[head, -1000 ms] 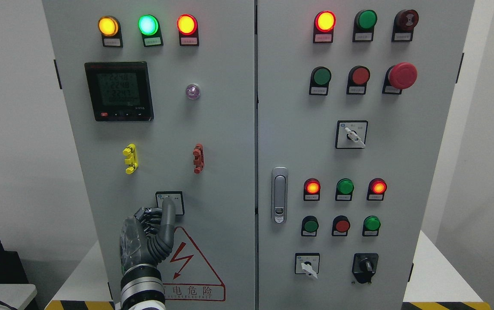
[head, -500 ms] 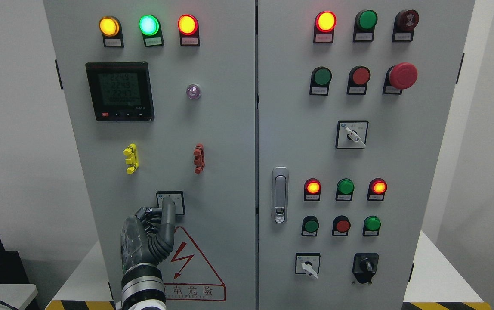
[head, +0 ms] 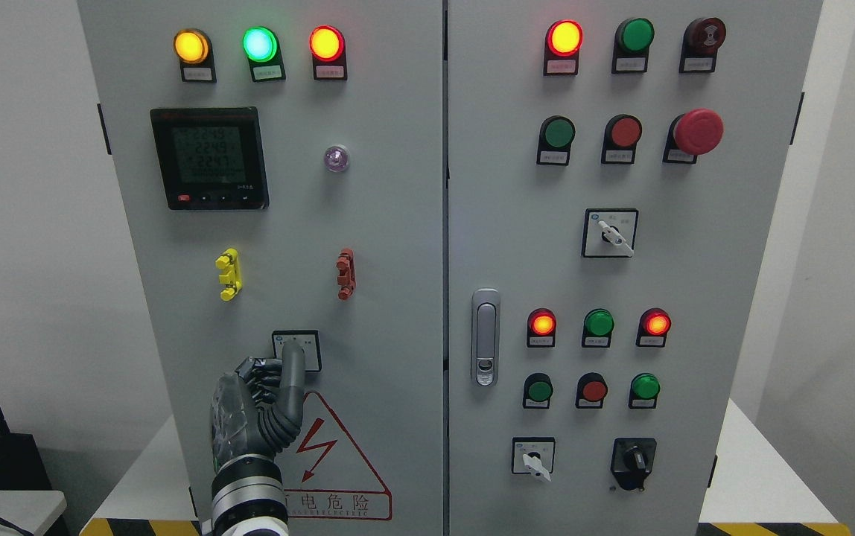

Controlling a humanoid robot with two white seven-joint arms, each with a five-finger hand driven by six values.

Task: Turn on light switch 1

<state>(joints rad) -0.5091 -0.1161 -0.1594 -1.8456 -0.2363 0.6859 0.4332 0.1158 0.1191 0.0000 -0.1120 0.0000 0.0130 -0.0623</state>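
Note:
A small white square switch plate [head: 310, 351] sits low on the grey cabinet's left door [head: 368, 223], just above a red warning triangle [head: 331, 461]. My left hand [head: 272, 380] comes up from the bottom edge, left of the middle. Its index finger [head: 293, 365] is stretched straight up, and the tip lies over the knob in the middle of the plate, hiding it. The other fingers are curled into the palm and hold nothing. My right arm does not show.
Above the switch are a yellow clip [head: 228, 274], a red clip [head: 345, 273], a digital meter [head: 209, 158] and three lit lamps [head: 258, 45]. The right door carries a handle [head: 485, 337], push buttons, a red mushroom stop button [head: 698, 131] and rotary switches [head: 609, 234].
The hand stays on the switch plate with its index finger up. The whole picture has drifted a few pixels to the right; no lamp has changed.

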